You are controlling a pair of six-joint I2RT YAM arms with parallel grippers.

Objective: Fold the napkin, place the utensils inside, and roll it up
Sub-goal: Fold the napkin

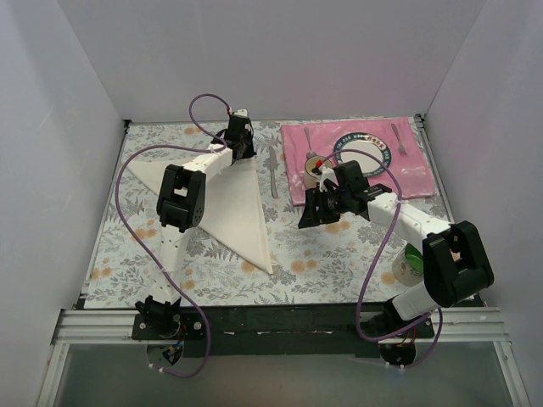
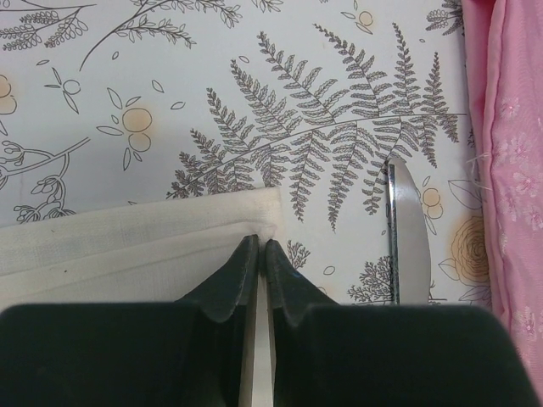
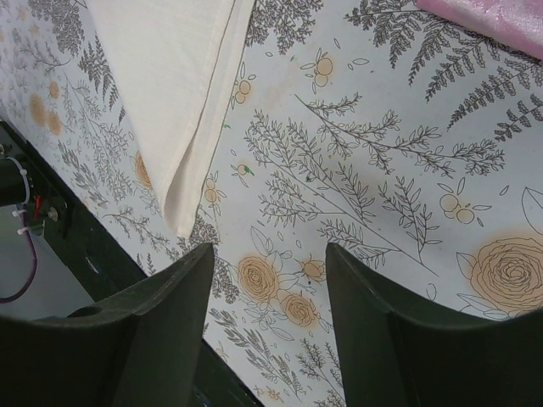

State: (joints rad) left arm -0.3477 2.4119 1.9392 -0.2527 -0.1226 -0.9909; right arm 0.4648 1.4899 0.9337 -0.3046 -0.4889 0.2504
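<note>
The off-white napkin lies folded into a triangle on the left half of the table. My left gripper is at its far right corner. In the left wrist view the jaws are shut on that corner of the napkin, with cloth pinched between the tips. The silver knife lies just right of that corner, between napkin and placemat; its blade shows in the left wrist view. My right gripper is open and empty above the floral tablecloth, right of the napkin's near point.
A pink placemat at the back right bears a plate, a fork and a spoon. A white and green cup stands by the right arm. The table's near edge is well away from the right gripper.
</note>
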